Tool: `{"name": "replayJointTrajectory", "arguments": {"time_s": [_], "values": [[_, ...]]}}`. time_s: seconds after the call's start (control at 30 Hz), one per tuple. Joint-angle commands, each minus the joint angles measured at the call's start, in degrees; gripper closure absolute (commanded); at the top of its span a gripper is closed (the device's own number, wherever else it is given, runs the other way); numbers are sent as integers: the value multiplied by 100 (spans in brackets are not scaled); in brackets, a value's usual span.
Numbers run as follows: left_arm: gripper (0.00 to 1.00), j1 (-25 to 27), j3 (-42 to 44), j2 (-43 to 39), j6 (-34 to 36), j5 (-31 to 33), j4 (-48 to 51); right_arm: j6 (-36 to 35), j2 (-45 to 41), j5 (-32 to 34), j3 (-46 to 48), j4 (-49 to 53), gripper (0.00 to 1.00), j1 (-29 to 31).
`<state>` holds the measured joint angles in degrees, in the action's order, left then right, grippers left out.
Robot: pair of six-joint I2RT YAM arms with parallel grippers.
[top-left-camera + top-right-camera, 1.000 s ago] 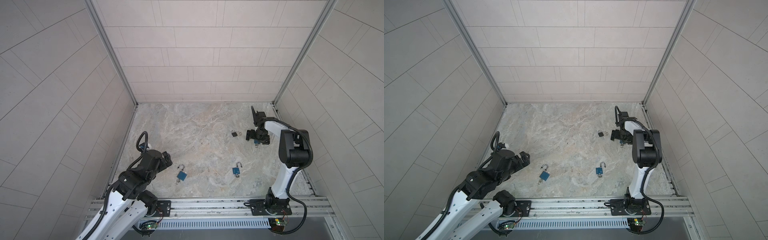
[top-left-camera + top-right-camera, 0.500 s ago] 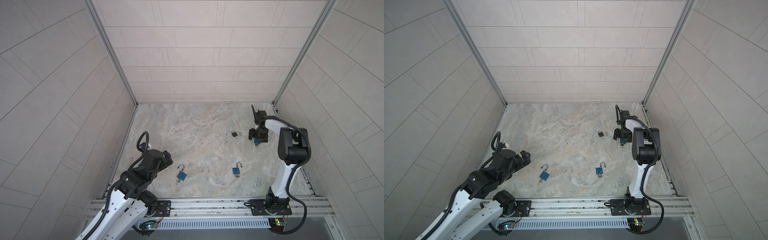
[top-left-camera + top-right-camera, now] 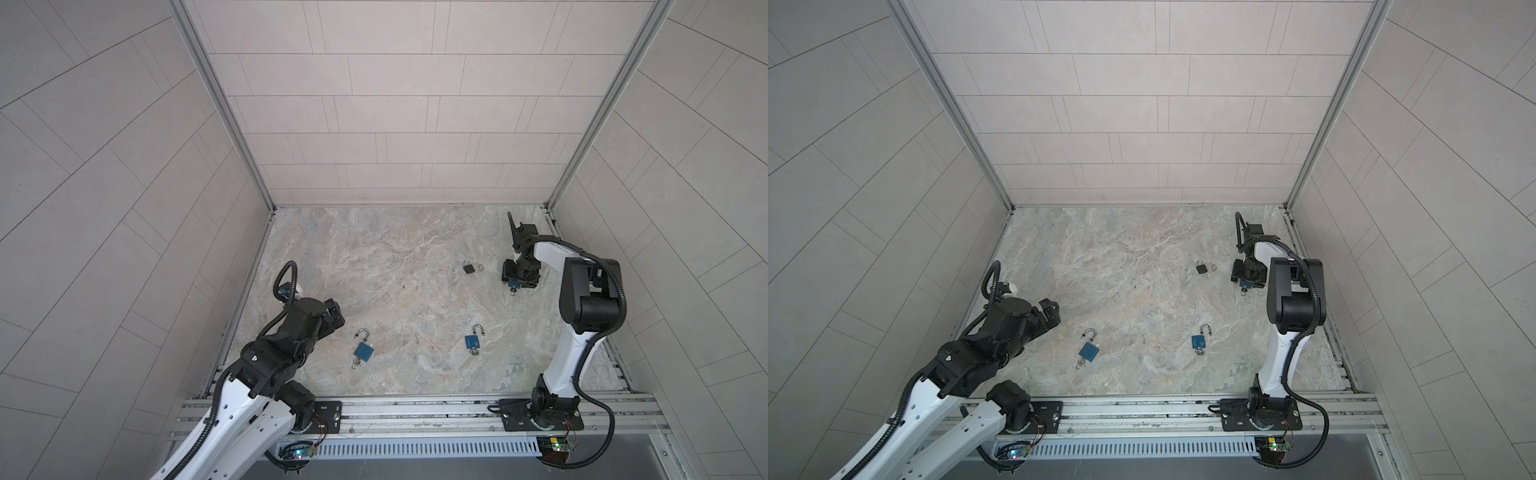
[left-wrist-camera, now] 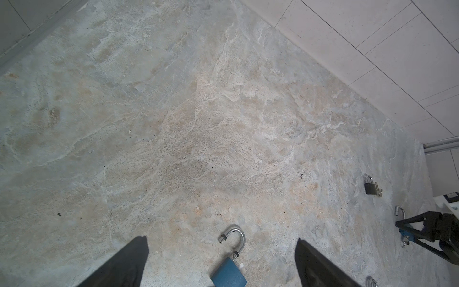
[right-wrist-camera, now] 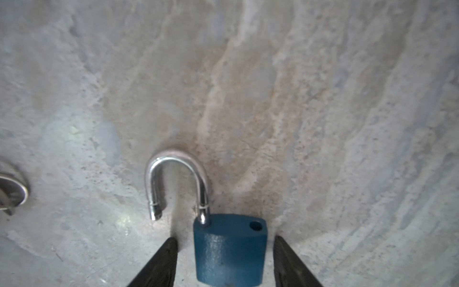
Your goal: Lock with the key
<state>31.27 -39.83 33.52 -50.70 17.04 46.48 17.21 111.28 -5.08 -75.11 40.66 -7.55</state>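
1. The left tool (image 3: pixel 336 319) hung spread wide and empty at the near left of the table (image 3: pixel 395 249).
2. At the far right, the right tool (image 3: pixel 518 279) straddled a blue padlock (image 5: pixel 231 251), jaws just clear of its body and gripping nothing, the shackle (image 5: pixel 178 174) swung out.
3. The padlock looked rigid, dense and smooth-painted, so likely slippery. It seemed best pinched across the body's side edges, leaving the shackle free to press home.

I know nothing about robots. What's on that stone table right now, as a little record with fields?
Surface: table
Left gripper: open, near left blue padlock, its shackle open
Right gripper: open, jaws either side of far blue padlock, gaps showing, shackle open
Also lying: middle blue padlock; dark padlock with key at its side
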Motion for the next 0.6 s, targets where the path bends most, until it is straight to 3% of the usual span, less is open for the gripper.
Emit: {"name": "replayJointTrajectory", "arguments": {"time_s": [0.0, 0.3, 0.57], "values": [[0, -7, -137, 41, 95, 153, -128, 19, 113, 176, 260, 310, 46, -105], [0, -11, -184, 41, 121, -32, -104, -73, 148, 110, 153, 312, 50, -124], [0, -15, -358, 66, 215, -90, -1, -111, 184, -82, 128, 349, 74, -123]]}}
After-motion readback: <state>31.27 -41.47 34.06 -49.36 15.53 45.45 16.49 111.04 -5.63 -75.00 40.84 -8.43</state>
